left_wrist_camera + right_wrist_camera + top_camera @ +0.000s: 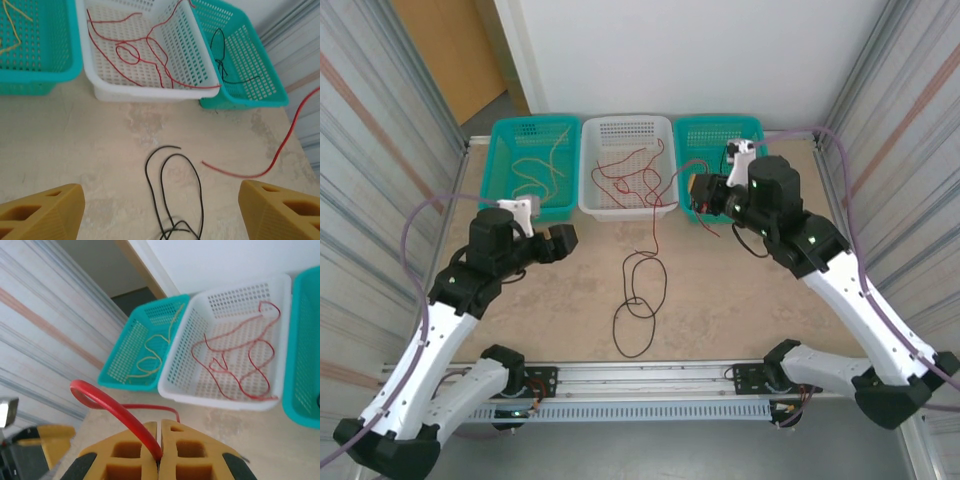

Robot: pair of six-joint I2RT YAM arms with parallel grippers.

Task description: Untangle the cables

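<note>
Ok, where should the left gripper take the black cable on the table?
Probably the bottom of the lower loop in the black cable, from straight above, pinching across the strand: there it lies flat, single and clear of the red cable.

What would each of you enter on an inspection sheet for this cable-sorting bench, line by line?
Surface: beige table, with a loose black cable looping on it.
Job's things: red cables in white basket; yellow cables in left teal basket; second black cable in right teal basket.
Clutter: nothing seen.
Grippers: left gripper open above the table; right gripper shut on held red cable.
Cables: lilac-grey arm cables run beside both arms.
Surroundings: corrugated metal walls, white back wall.
</note>
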